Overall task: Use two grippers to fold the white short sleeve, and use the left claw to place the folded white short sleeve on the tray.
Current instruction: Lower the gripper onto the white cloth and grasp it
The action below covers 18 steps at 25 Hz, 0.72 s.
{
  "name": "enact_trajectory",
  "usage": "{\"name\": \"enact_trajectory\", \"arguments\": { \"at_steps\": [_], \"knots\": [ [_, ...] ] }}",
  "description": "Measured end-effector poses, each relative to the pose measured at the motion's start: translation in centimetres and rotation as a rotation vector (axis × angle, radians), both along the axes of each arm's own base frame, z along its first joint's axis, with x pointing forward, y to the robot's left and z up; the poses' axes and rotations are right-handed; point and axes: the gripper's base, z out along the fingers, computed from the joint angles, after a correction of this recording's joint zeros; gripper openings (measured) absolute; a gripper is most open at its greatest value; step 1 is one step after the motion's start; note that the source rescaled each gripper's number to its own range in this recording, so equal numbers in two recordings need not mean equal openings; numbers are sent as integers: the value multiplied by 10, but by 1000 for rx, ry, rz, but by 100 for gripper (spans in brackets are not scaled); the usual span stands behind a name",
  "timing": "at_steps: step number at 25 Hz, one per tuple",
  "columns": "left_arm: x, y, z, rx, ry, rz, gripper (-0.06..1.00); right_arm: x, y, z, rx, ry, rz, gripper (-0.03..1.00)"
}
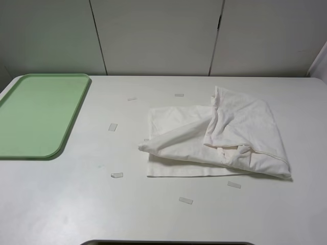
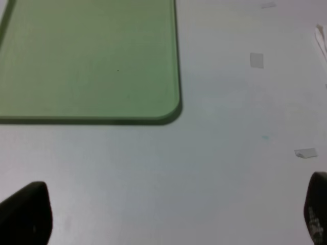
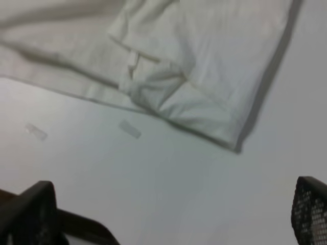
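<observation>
The white short sleeve (image 1: 219, 135) lies crumpled and partly folded on the white table, right of centre. Its near corner also shows in the right wrist view (image 3: 204, 66). The green tray (image 1: 38, 115) sits at the table's left edge, empty, and also shows in the left wrist view (image 2: 92, 58). Neither arm shows in the exterior high view. My left gripper (image 2: 168, 214) is open and empty above bare table near the tray's corner. My right gripper (image 3: 173, 214) is open and empty above the table, just short of the garment's near edge.
Several small clear tape pieces lie on the table around the garment, such as one (image 1: 113, 127) left of it and one (image 1: 186, 200) in front. Grey cabinet panels (image 1: 158, 35) stand behind the table. A dark edge (image 1: 168, 243) runs along the table's front.
</observation>
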Motion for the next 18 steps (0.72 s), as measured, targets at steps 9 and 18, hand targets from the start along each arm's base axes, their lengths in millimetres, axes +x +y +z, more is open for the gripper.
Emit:
{"name": "enact_trajectory", "arguments": {
  "at_steps": [9, 18],
  "knots": [
    [0, 0, 0, 0, 0, 0, 98, -32, -12, 11, 52, -141, 0, 100],
    [0, 0, 0, 0, 0, 0, 98, -43, -24, 3, 35, -184, -172, 100]
  ]
}}
